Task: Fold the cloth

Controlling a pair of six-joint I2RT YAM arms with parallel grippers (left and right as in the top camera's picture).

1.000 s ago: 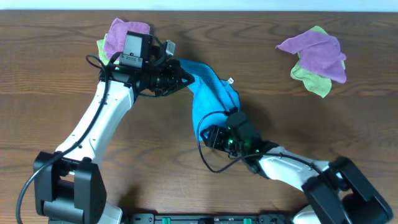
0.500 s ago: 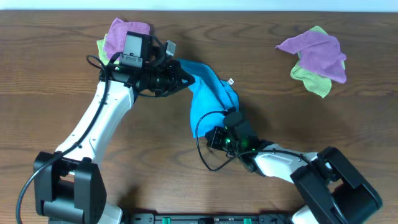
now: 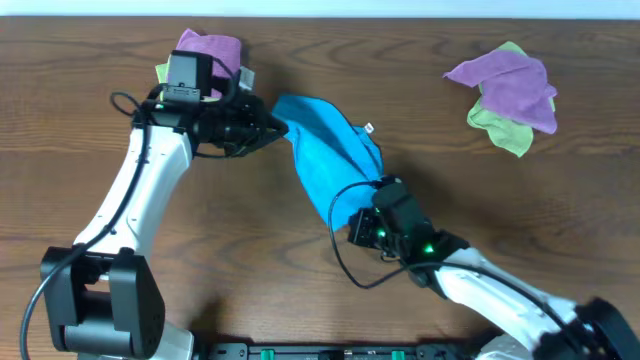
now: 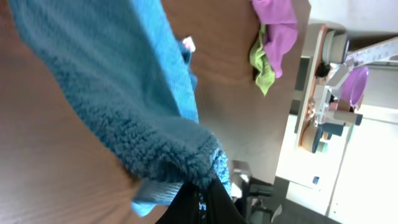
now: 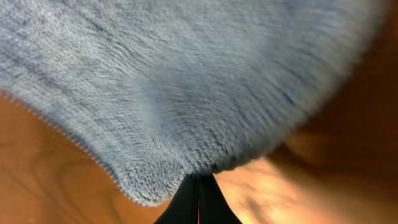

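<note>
**Overhead.** Dark wood-grain table (image 3: 560, 220) with a pale wall strip along its far edge. Landmark is the heap of purple and green cloths (image 3: 505, 90). The cloth (image 3: 320, 150) sits well apart from that heap, on the left arm's side, drawn into a slanted, rumpled band between the two arms. Its small white tag (image 3: 369, 128) is on the edge facing the heap. A second purple-green heap (image 3: 205, 48) lies farther from the landmark, beyond the cloth.

Step, as I judge it: the cloth is being stretched out, with no fold made yet. The next move calls for both ends to be pulled apart evenly and laid flat.

**Left wrist.** The left jaws are pressed together, pinching a bunched corner of the cloth (image 4: 124, 106). The nap is thick and fleecy. The landmark heap (image 4: 273, 31) shows beyond the tag (image 4: 188, 43).

**Right wrist.** The right jaws are clamped on the hem of the cloth (image 5: 186, 81). The pile is fine and dense, the edge is stitched, and the drape is limp. The table (image 5: 37, 174) is blurred.
</note>
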